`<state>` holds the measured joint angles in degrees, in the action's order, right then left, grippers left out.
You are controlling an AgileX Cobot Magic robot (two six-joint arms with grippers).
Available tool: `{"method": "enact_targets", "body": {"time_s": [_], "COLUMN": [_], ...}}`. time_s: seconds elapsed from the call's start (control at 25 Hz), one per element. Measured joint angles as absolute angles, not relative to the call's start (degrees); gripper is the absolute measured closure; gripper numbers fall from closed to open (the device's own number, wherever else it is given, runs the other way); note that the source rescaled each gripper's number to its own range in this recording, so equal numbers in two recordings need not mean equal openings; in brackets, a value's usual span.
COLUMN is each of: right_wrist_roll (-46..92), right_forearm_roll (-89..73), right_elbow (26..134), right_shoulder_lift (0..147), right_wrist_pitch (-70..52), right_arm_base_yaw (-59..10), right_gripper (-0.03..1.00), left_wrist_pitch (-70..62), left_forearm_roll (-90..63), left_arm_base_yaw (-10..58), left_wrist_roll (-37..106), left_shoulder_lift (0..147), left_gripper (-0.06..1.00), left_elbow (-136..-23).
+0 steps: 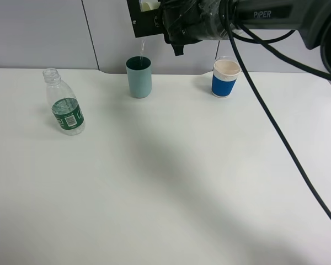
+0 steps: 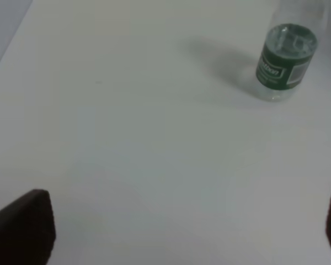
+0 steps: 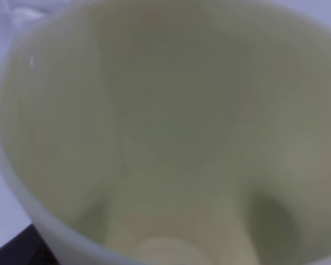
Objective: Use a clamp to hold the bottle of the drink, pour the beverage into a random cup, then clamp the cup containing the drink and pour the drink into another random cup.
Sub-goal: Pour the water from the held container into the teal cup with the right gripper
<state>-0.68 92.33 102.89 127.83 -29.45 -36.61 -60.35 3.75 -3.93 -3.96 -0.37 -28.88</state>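
High at the back of the exterior high view, my right gripper (image 1: pixel 154 19) is shut on the pale yellow-green cup (image 1: pixel 149 5), which is tipped over the teal cup (image 1: pixel 138 77). A thin stream of clear beverage (image 1: pixel 142 48) falls from it into the teal cup. The right wrist view is filled by the yellow-green cup's inside (image 3: pixel 165 132). The bottle (image 1: pixel 64 102) stands upright and uncapped at the left, with some liquid in it. In the left wrist view my left gripper (image 2: pixel 182 237) is open and holds nothing, with the bottle (image 2: pixel 284 58) well ahead of its dark fingertips (image 2: pixel 22 226).
A white cup with a blue band (image 1: pixel 226 78) stands to the right of the teal cup, near the back edge. A black cable (image 1: pixel 276 132) hangs from the right arm across the right side of the white table (image 1: pixel 165 182).
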Motion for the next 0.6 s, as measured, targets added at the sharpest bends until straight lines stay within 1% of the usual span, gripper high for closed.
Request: {"method": "enact_targets", "body": {"time_s": [0.6], "right_wrist_roll": [-0.68], "right_forearm_roll": [96.78], "right_elbow": [102.89], "right_shoulder_lift": [127.83], "right_wrist_pitch": [-26.21], "right_arm_base_yaw": [-36.61], "right_gripper": [0.96], "left_wrist_pitch": [-60.35], "left_forearm_roll": [3.75], "left_arm_base_yaw": [-3.93], "left_wrist_roll": [-3.91], "left_shoulder_lift": [-0.37], "left_gripper": [-0.06], "left_elbow": [-28.88]}}
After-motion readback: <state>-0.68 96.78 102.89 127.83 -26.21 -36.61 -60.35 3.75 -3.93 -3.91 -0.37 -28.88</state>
